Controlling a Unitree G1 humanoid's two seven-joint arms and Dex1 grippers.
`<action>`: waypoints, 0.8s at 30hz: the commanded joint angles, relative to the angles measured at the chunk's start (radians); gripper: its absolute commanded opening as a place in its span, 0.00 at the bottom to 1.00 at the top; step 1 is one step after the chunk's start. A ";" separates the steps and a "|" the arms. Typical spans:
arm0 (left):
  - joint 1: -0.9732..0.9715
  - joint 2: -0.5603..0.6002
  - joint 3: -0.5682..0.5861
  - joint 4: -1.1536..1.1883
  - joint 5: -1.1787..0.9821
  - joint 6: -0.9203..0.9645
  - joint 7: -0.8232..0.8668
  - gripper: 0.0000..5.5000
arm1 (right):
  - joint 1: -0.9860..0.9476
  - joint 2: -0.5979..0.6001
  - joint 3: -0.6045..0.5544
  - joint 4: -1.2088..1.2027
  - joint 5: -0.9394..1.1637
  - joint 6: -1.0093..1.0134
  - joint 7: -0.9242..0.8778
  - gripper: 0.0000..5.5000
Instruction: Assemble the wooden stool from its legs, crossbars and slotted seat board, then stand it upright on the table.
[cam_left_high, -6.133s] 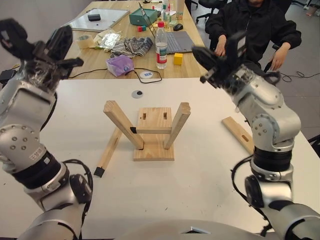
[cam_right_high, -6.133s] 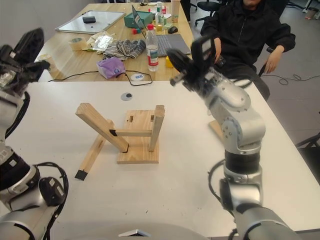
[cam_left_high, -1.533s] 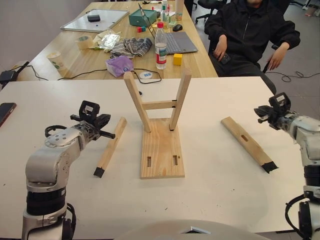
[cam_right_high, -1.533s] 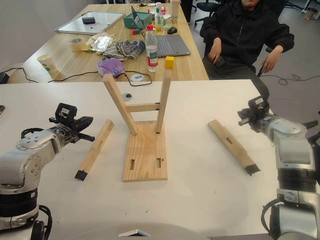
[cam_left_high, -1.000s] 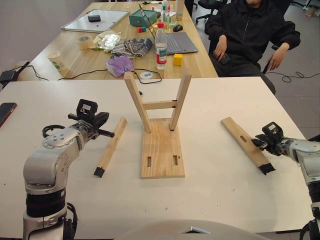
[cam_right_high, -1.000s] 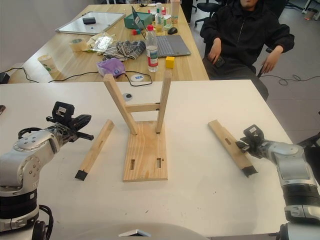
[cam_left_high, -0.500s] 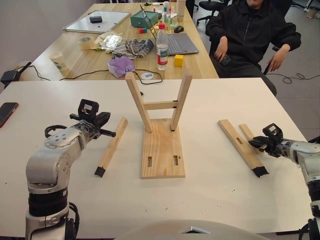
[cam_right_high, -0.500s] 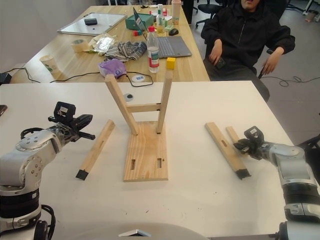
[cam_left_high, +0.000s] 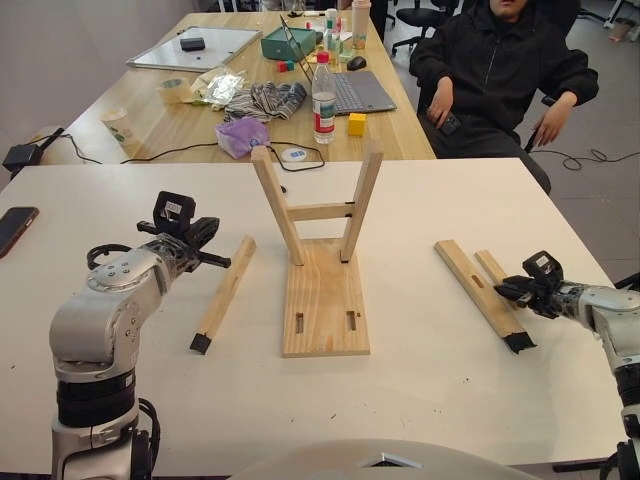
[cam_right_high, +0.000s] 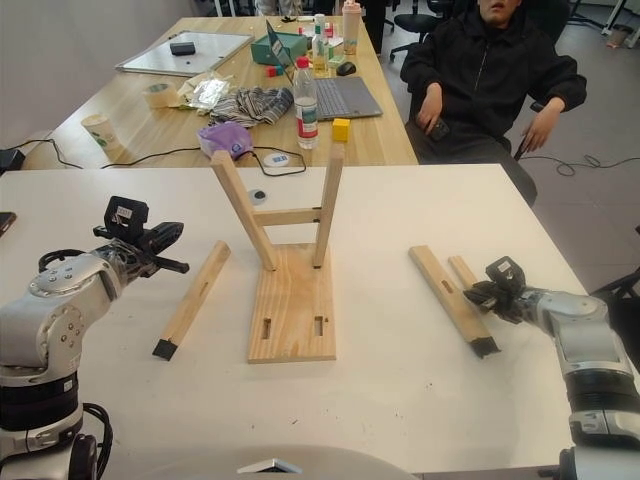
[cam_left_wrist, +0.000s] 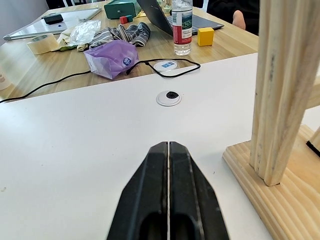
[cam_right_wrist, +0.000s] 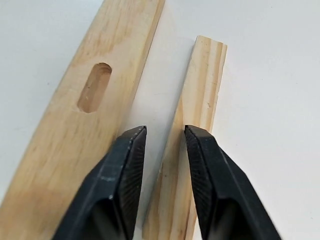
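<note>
The slotted seat board (cam_left_high: 325, 322) lies flat mid-table. Two legs (cam_left_high: 272, 205) stand slanted at its far end, joined by a crossbar (cam_left_high: 318, 211). A loose leg (cam_left_high: 225, 290) lies left of the board. My left gripper (cam_left_high: 218, 260) hovers just left of that leg, shut and empty (cam_left_wrist: 168, 146). On the right lie another slotted leg (cam_left_high: 475, 290) and a short crossbar (cam_left_high: 490, 265) beside it. My right gripper (cam_left_high: 503, 290) is low at their near ends, open (cam_right_wrist: 165, 131), spanning the gap between leg (cam_right_wrist: 85, 125) and crossbar (cam_right_wrist: 202, 85).
A phone (cam_left_high: 18, 228) lies at the table's left edge. A round cable grommet (cam_left_wrist: 169, 98) sits behind the stool. The wooden table beyond holds a bottle (cam_left_high: 323, 85), a purple bag (cam_left_high: 243, 135), a laptop and clutter. A person sits behind it.
Earlier the right leg shifted a little left, uncovering the short crossbar beside it, with my right gripper staying low at its end. My left arm came down earlier and has barely moved since.
</note>
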 joint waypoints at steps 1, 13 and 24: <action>-0.016 -0.013 0.017 -0.008 -0.008 0.003 0.010 0.00 | -0.022 0.002 0.026 -0.013 -0.017 0.056 -0.013 0.40; -0.005 -0.013 0.006 -0.015 -0.016 0.003 0.003 0.00 | -0.085 0.039 -0.054 0.066 0.035 0.051 -0.101 0.40; -0.005 -0.010 0.000 -0.014 -0.018 0.003 -0.004 0.00 | -0.079 0.067 -0.089 0.119 0.041 0.076 -0.173 0.40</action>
